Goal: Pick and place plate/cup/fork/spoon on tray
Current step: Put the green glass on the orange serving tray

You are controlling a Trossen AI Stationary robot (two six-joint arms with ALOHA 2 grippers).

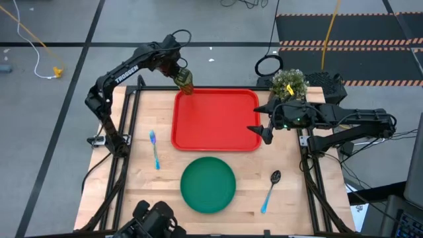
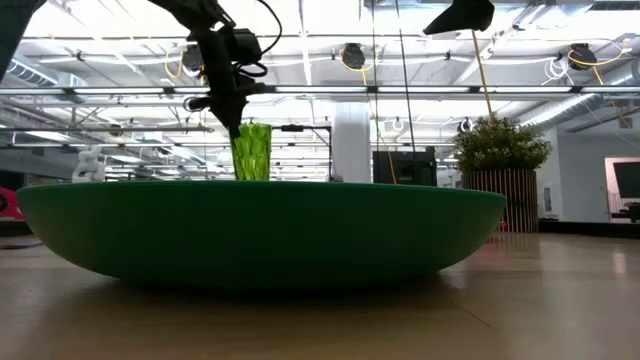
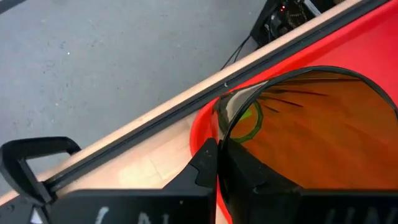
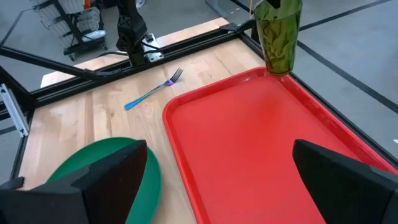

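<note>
Nearest you, at six o'clock on the table, the plate (image 1: 208, 184) lies flat on the bare wood, and in the low view its green bulk fills the foreground. At about four o'clock the spoon (image 1: 271, 190) rests well apart from it, bowl toward the tray; at eight o'clock the fork (image 1: 154, 148) lies just beside the tray's left edge, tines pointing away from you. Mid-table, the tray (image 1: 218, 125) sits empty, its red floor bare. At three o'clock your right gripper (image 1: 263, 130) waits over the tray's right rim, jaws spread wide and holding nothing. Farthest out, at eleven o'clock, your left gripper (image 1: 183, 79) is clamped on the rim of the cup (image 1: 186, 84), one finger inside the wall and one outside, and carries it upright above the tray's far left corner; the right wrist view shows the cup hanging clear of the red surface. The step in hand looks to be the placing of the cup, the first item of four. Your next move calls for a straight descent until the base meets the tray floor inside the raised rim, then a release without tipping the light tumbler. Beyond the tray's far right corner stands a potted plant (image 1: 289, 82).
</note>
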